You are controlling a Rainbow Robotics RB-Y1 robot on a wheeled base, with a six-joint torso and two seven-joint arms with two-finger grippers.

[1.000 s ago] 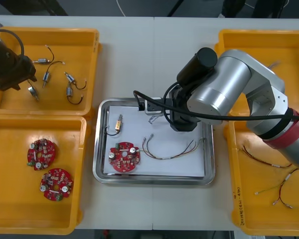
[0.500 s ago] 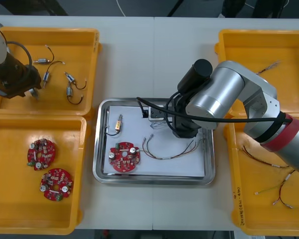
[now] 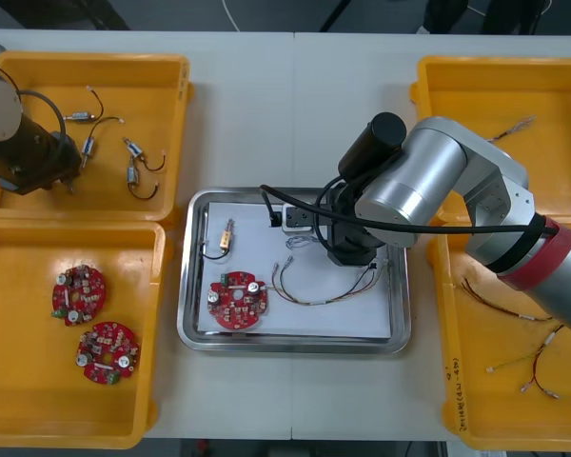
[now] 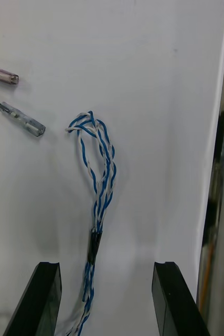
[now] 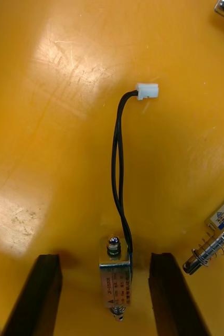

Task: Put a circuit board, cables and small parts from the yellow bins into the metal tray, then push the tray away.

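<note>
Both grippers are spread. The right gripper (image 4: 105,268) sits low over the tray's (image 3: 186,314) white inside, near its far rim, fingers astride a blue-white cable (image 4: 98,184) without pinching it. The left gripper (image 5: 105,257) is down in the far left bin (image 3: 152,90), fingers either side of a small part (image 5: 115,281) with a black lead. A board (image 3: 236,301), a red-yellow cable (image 3: 324,290) and another part (image 3: 228,234) lie in the tray.

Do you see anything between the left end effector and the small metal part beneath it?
Nothing visible does: the small metal part lies uncovered on the bin floor, between the open fingers of the left end effector.
</note>
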